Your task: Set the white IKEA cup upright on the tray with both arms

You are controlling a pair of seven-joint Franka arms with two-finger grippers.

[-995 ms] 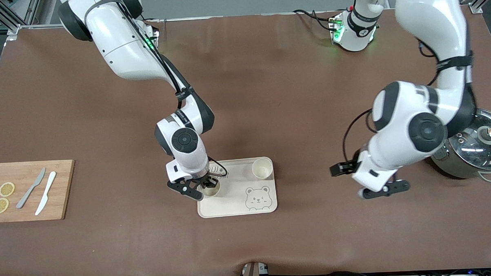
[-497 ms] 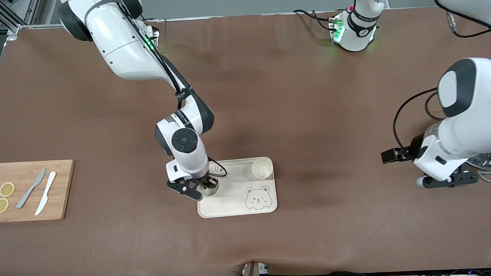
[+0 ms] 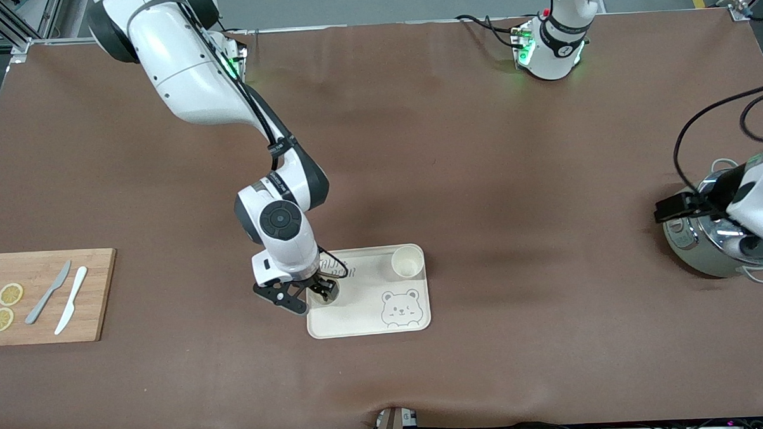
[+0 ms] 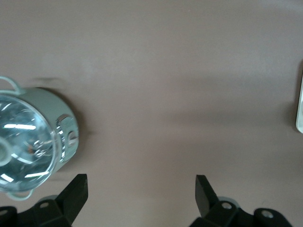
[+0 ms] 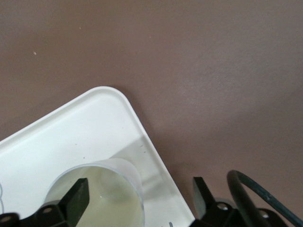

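Right pincer [image 3: 316, 292], jaws spread, straddling rim of a white cup [image 5: 102, 196] on tray [image 3: 366, 320]; nothing clenched.
Cup sits upright under pincer, at tray corner toward right arm's end, close to tray edge. 2nd cup [image 3: 407, 262] upright at another tray corner, well apart from pincer. Left pincer [image 4: 141, 189] also spread, empty, over worktop [image 3: 481, 173] beside pot [image 4: 28, 144]; on the move. Risk: one finger [image 5: 78, 198] inside rim, so a slanted lift could snag wall & tip cup off tray.

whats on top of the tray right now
Two white cups stand upright on the tray: one cup at a corner, open and showing nothing inside, another under the right gripper, jaws open, which covers most of it.
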